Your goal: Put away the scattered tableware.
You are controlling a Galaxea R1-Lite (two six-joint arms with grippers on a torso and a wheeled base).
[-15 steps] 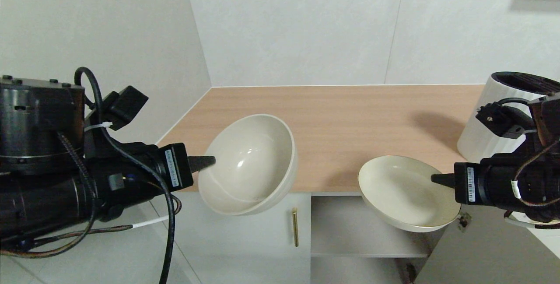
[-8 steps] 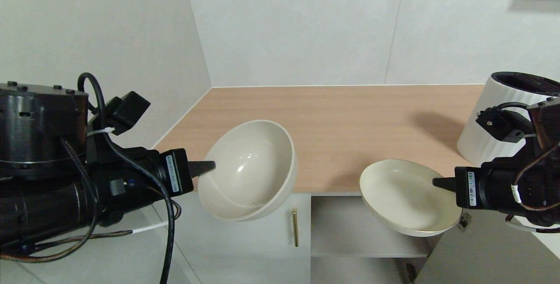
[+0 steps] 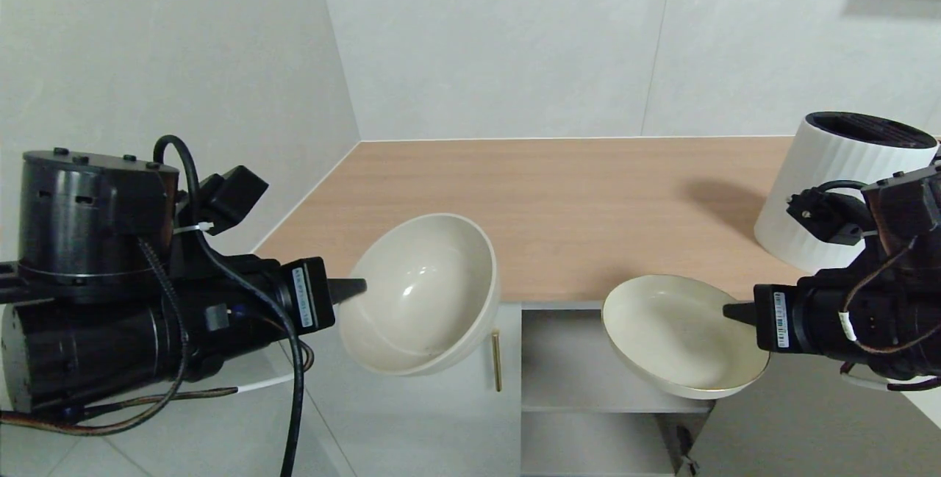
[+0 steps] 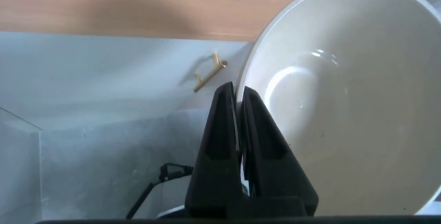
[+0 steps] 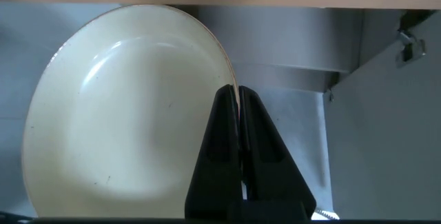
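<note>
A deep cream bowl (image 3: 419, 293) hangs tilted in the air at the counter's front edge, left of centre; my left gripper (image 3: 356, 287) is shut on its rim. The left wrist view shows that gripper (image 4: 238, 100) pinching the bowl (image 4: 344, 93). A shallow cream plate (image 3: 680, 334) is held tilted in front of the open cabinet, with my right gripper (image 3: 731, 310) shut on its rim. In the right wrist view the gripper (image 5: 238, 96) clamps the plate (image 5: 131, 107) at its edge.
A wooden counter (image 3: 559, 198) runs along the tiled wall. A white ribbed container (image 3: 838, 183) stands at its right end. Below, a cabinet (image 3: 588, 359) stands open with a shelf inside; a closed door with a brass handle (image 3: 496, 370) lies to its left.
The head camera has shifted, so the scene sits differently. Both arms have drawn back and down slightly, carrying the bowl and the plate lower in front of the cabinet.
</note>
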